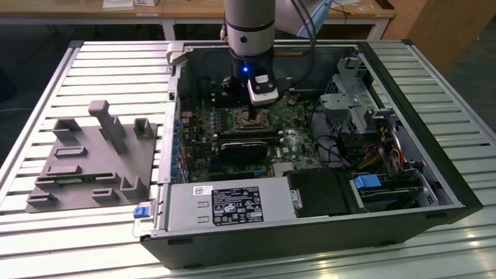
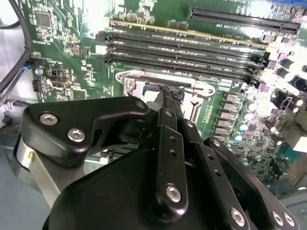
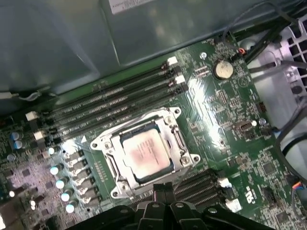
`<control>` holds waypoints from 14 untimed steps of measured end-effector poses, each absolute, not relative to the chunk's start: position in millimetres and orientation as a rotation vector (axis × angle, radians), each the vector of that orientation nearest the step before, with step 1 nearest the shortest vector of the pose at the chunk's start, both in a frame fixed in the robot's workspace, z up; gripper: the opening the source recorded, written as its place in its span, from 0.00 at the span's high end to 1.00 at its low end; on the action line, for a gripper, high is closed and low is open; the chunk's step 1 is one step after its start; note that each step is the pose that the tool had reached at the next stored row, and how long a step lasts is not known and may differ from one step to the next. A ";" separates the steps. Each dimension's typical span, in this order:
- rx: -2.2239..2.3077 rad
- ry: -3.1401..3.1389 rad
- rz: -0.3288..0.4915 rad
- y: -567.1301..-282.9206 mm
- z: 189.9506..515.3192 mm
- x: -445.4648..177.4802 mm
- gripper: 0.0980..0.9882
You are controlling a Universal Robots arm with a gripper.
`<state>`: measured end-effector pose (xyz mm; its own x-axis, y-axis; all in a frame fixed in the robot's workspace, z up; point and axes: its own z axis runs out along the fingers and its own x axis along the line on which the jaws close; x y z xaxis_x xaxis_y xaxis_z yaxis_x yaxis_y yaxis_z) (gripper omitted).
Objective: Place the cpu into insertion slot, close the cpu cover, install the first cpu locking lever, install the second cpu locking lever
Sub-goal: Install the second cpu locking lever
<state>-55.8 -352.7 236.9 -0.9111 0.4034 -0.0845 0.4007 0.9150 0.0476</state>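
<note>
- An open computer case (image 1: 434,192) lies on a slatted metal table (image 1: 108,64), with the green motherboard (image 1: 205,133) exposed inside.
- The arm (image 1: 248,29) reaches down from above into the case; the gripper (image 1: 250,107) hangs directly over the insertion slot (image 1: 250,121).
- In the first wrist view, the cpu (image 3: 146,154) sits flat in the insertion slot (image 3: 112,165), dull metal top facing up.
- The cpu cover (image 3: 175,139) lies down around the chip, its frame bordering the metal top on all sides.
- Whether either locking lever is latched cannot be told.
- The fingertips (image 3: 162,189) appear pressed together at the socket's edge, just beside the cover; in the second wrist view the fingers (image 2: 169,103) meet in a narrow point over the socket frame. Nothing is seen between them.
- Long black memory slots (image 3: 110,96) run beside the socket.
- A grey fixture block (image 1: 97,157) with upright posts rests on the table towards the exterior view's left, well apart from the case.
- A silver power supply (image 1: 229,203) occupies the near side of the case.
</note>
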 end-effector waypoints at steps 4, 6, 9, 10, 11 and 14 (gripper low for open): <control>0.628 2.983 0.045 -361.4 236.9 -55.8 1.00; 0.627 2.983 0.045 -365.1 236.9 -56.0 1.00; 0.611 2.987 0.045 -367.4 236.2 -57.5 1.00; 0.597 2.990 0.047 -367.5 235.7 -57.7 1.00; 0.577 2.994 0.047 -367.6 235.3 -57.8 1.00; 0.502 3.008 0.050 -367.6 234.1 -58.0 1.00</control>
